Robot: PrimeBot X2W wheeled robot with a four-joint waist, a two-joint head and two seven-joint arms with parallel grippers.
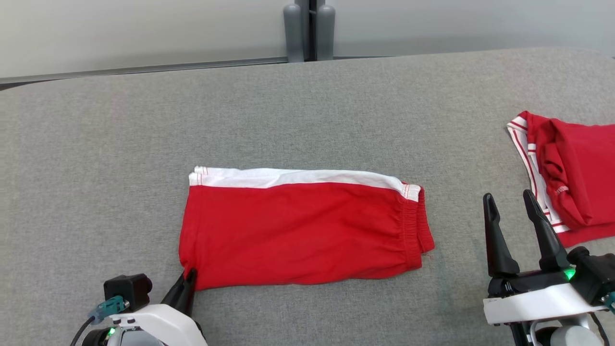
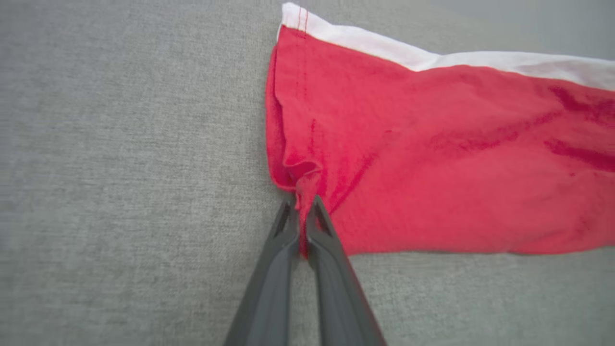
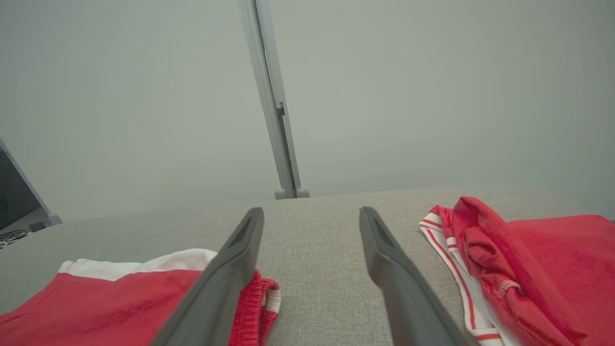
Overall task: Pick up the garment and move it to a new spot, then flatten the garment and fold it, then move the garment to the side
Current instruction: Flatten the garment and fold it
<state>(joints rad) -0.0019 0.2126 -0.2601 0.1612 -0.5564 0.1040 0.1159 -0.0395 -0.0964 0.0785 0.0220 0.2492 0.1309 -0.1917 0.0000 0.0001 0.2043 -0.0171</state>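
Grey fabric counter (image 1: 307,105), pale wall behind. Left gripper (image 1: 190,278) is clamped on the near-left hem corner of the garment (image 1: 298,230), red shorts lying flat mid-counter with a white band along the far edge. Bare counter lies left and beyond. Right gripper (image 1: 509,196) has its fingers apart, right of the waistband. A second red garment (image 1: 576,168) lies at the right edge.

surface: grey fabric (image 1: 307,105) | wall: pale grey (image 1: 144,29) | post: grey, upright (image 3: 271,96)
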